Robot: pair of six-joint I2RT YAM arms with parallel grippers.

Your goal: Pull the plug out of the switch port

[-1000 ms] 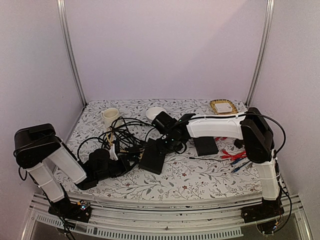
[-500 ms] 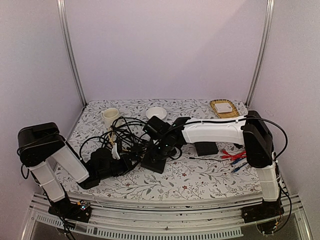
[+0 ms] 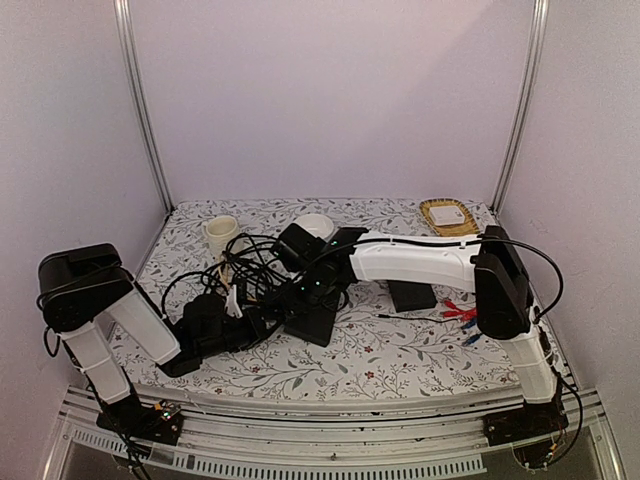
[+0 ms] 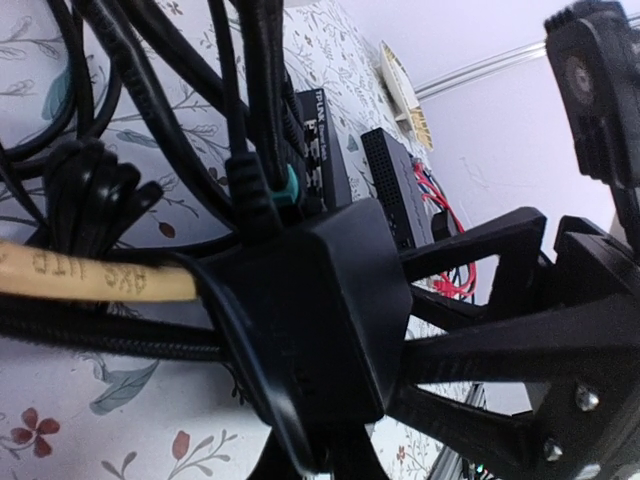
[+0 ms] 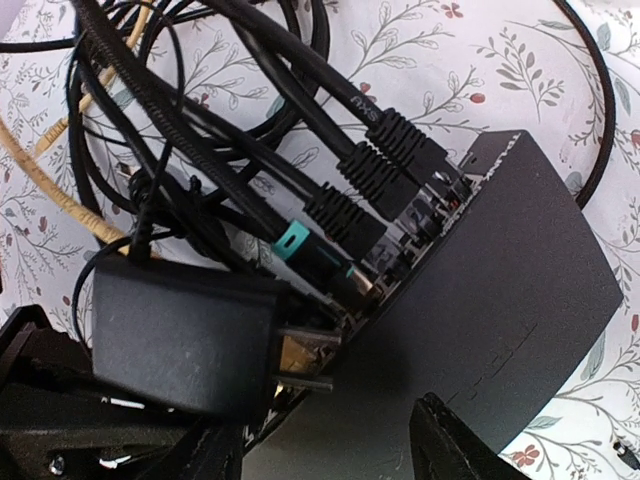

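Cables [image 3: 248,262] crowded the left half of the worktop [image 3: 400,352]. Close to the switch the left fingers [image 4: 470,350] were closed, as far as we could judge, on a black adapter block [image 4: 320,320], though the pads were hidden behind it. We read that hold as a way of holding the block and its lead clear of the ports, not as the pull itself. A beige cable [image 4: 90,275] ran just beside the block.

To the right, about the middle of the worktop and toward the near edge, the switch [image 5: 500,290] lay flat with its port edge turned left toward the tangle. Three black-booted plugs [image 5: 370,170] sat side by side in that edge, with a teal-tabbed plug [image 5: 300,245] next to them. All looked seated, so we judged the task not yet done, and we could not tell which plug was meant.

The right fingers [image 5: 450,445] were spread apart and gripped nothing. They hung above the switch just behind the ports, placed, we thought, to take a plug by its boot. A pull straight along the port would matter, since nothing looked to be pinning the switch down. Further right, a shorter black box [image 3: 412,293] lay apart.
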